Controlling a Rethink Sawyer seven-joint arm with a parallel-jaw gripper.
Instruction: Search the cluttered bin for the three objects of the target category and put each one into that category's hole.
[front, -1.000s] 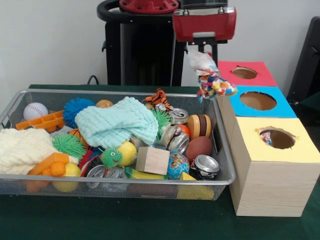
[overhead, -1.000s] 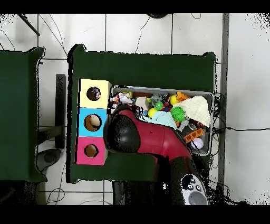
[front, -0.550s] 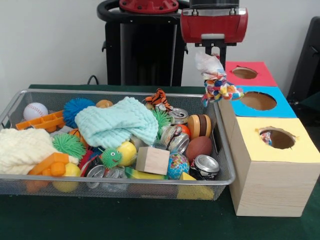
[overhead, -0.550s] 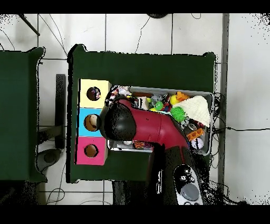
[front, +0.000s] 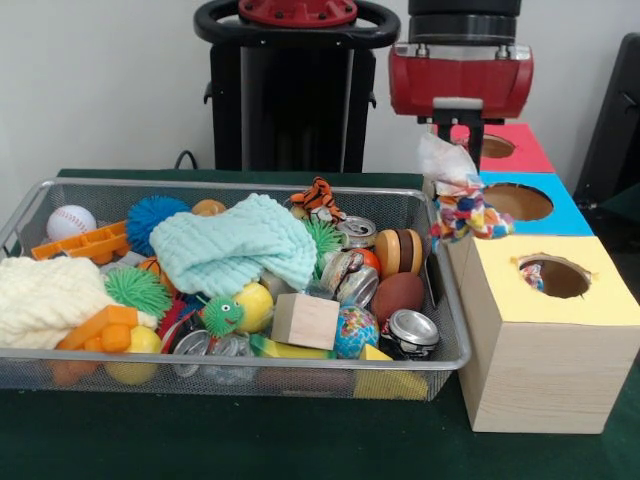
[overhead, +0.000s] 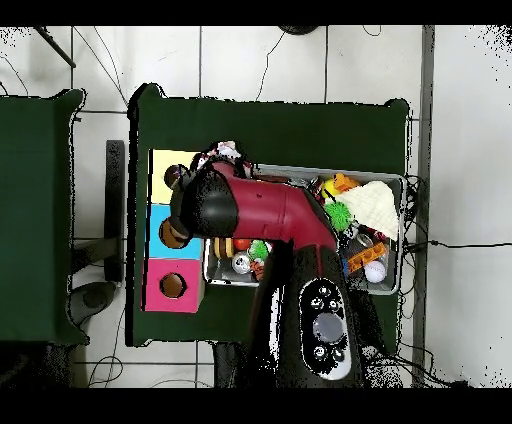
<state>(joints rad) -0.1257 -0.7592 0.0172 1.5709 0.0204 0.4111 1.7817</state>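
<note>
A: Surface? Background?
B: Dark green table (front: 250, 440), white wall behind, tiled floor in overhead view.
A: Gripper?
B: Gripper (front: 452, 148) under the red wrist block, clamped on the top of a clear bag of coloured beads (front: 462, 208).
A: Where's the bag?
B: Hanging in the air, at the seam between the blue box (front: 520, 203) and the yellow box (front: 570, 290), beside the wire bin (front: 440, 262) right rim. Not in a hole.
A: Boxes?
B: Red box (front: 500, 146), blue, yellow in a row, each with a round hole.
A: Bin?
B: Full: mint cloth (front: 232, 245), baseball (front: 70, 221), wooden block (front: 305, 320), crushed cans (front: 411, 331), toy football (front: 399, 295).
</note>
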